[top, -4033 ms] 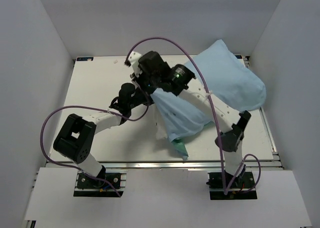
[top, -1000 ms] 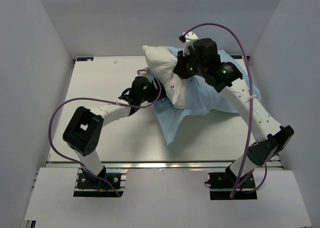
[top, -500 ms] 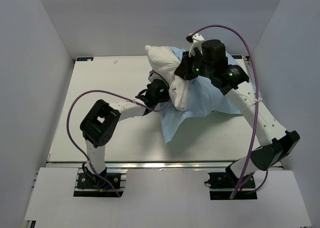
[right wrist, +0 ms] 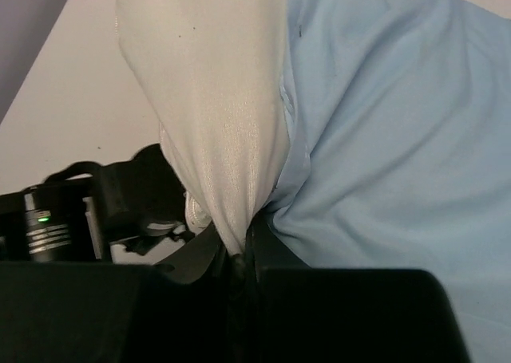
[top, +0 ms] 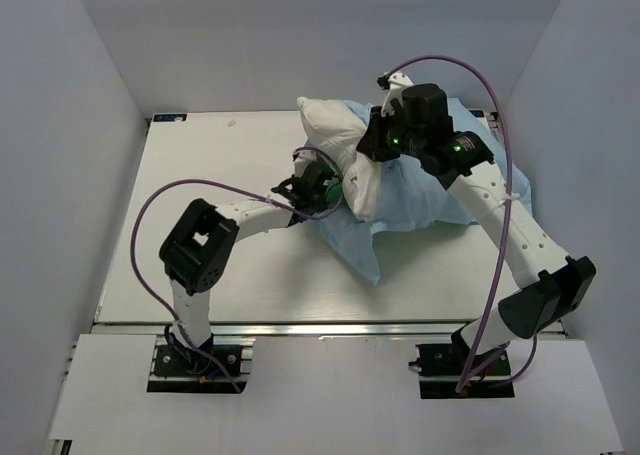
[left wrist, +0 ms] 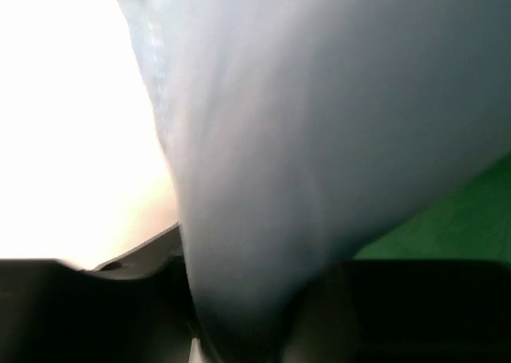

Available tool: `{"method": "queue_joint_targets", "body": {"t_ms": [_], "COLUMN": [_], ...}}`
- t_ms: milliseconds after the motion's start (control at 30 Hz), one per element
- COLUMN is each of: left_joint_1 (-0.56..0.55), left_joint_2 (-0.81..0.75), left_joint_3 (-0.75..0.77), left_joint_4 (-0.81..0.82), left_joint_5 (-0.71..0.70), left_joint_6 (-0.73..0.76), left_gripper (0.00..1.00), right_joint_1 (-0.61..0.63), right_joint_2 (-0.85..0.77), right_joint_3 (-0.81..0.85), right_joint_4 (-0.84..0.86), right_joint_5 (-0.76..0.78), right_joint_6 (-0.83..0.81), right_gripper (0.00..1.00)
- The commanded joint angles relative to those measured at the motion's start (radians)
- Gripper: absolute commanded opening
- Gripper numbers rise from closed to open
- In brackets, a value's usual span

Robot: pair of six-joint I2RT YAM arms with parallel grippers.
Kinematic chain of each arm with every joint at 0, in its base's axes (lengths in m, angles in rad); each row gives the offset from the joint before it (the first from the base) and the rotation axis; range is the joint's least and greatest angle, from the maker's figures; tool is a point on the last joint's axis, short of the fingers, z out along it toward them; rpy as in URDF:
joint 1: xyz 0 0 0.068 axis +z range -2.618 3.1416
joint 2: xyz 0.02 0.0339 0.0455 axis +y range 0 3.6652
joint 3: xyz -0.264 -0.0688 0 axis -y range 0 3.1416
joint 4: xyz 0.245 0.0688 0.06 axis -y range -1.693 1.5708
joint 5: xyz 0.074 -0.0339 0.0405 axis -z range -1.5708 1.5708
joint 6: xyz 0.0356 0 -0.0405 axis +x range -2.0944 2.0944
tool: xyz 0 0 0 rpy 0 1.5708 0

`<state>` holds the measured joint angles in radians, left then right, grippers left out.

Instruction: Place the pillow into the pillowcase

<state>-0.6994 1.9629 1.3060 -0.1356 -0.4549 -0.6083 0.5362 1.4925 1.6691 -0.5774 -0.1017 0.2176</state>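
The white pillow [top: 340, 140] lies at the back of the table, partly over the light blue pillowcase [top: 420, 200]. My right gripper [top: 372, 147] is shut on a pinch of the pillow's white fabric [right wrist: 227, 155], with blue pillowcase cloth [right wrist: 383, 124] just to its right. My left gripper [top: 330, 187] sits at the pillow's near-left side and is closing on the pillowcase's edge; blue cloth [left wrist: 319, 140] fills its wrist view, with a strip of the green face [left wrist: 447, 227] at lower right. A blue flap [top: 350, 245] trails toward the front.
The white table [top: 200, 225] is walled in by grey panels on the left, back and right. Purple cables loop over both arms. The left arm's black wrist [right wrist: 88, 211] shows in the right wrist view, close to the pillow.
The right arm has moved to the right and holds the pillow at the back of the table. The left gripper has reached right to the pillow's edge. The pillowcase flap has shifted right.
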Motion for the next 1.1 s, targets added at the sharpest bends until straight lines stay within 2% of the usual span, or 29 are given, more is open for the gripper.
{"method": "queue_joint_targets", "body": {"t_ms": [0, 33, 100, 133, 167, 233, 433, 467, 533, 600, 667, 700, 733, 800, 933, 1067], "left_joint_1": [0.061, 0.114, 0.161, 0.182, 0.187, 0.187, 0.195, 0.196, 0.199, 0.201, 0.199, 0.199, 0.196, 0.175, 0.12, 0.11], "left_joint_2": [-0.156, -0.226, -0.301, -0.376, -0.41, -0.487, -0.573, -0.576, -0.566, -0.553, -0.546, -0.529, -0.516, -0.468, -0.368, -0.237], "left_joint_3": [-0.106, -0.138, -0.198, -0.242, -0.255, -0.254, -0.205, -0.199, -0.171, -0.159, -0.197, -0.208, -0.218, -0.231, -0.197, -0.082], "left_joint_4": [-0.171, -0.174, -0.17, -0.17, -0.18, -0.2, -0.318, -0.344, -0.377, -0.336, -0.218, -0.185, -0.12, -0.072, -0.015, -0.067], "left_joint_5": [-0.052, 0.02, 0.07, 0.077, 0.073, 0.068, 0.007, 0.002, 0.01, 0.109, 0.23, 0.36, 0.428, 0.554, 0.559, 0.545], "left_joint_6": [-0.004, -0.007, -0.015, -0.004, 0.004, 0.025, 0.019, 0.019, 0.019, 0.051, 0.108, 0.117, 0.117, 0.105, 0.081, 0.022], "left_gripper": [0.37, 0.36, 0.37, 0.4, 0.48, 0.56, 0.58, 0.6, 0.67, 0.7, 0.72, 0.73, 0.8, 0.83, 0.91, 0.96], "right_joint_1": [0.004, 0.004, 0.002, 0.004, 0.004, 0.004, 0.007, 0.007, 0.005, 0.007, 0.007, 0.007, 0.007, 0.005, 0.005, 0.007], "right_joint_2": [0.015, 0.034, 0.057, 0.086, 0.103, 0.145, 0.184, 0.177, 0.149, 0.12, 0.104, 0.088, 0.078, 0.054, 0.017, -0.032], "right_joint_3": [-0.005, -0.009, -0.012, -0.011, -0.009, -0.012, -0.043, -0.058, -0.101, -0.127, -0.127, -0.123, -0.12, -0.112, -0.077, -0.08], "right_joint_4": [0.056, 0.053, 0.037, 0.025, 0.01, 0.005, 0.037, 0.048, 0.08, 0.099, 0.111, 0.116, 0.125, 0.136, 0.152, 0.186], "right_joint_5": [0.092, 0.099, 0.16, 0.177, 0.197, 0.191, 0.149, 0.12, 0.062, -0.004, -0.035, -0.045, -0.056, -0.069, -0.092, -0.122], "right_joint_6": [-0.012, -0.026, -0.047, -0.056, -0.061, -0.066, -0.064, -0.063, -0.066, -0.058, -0.047, -0.04, -0.034, -0.012, 0.019, 0.034], "right_gripper": [0.0, 0.0, 0.0, 0.0, 0.0, 0.0, 0.0, 0.0, 0.0, 0.0, 0.0, 0.0, 0.0, 0.0, 0.0, 0.0]}}
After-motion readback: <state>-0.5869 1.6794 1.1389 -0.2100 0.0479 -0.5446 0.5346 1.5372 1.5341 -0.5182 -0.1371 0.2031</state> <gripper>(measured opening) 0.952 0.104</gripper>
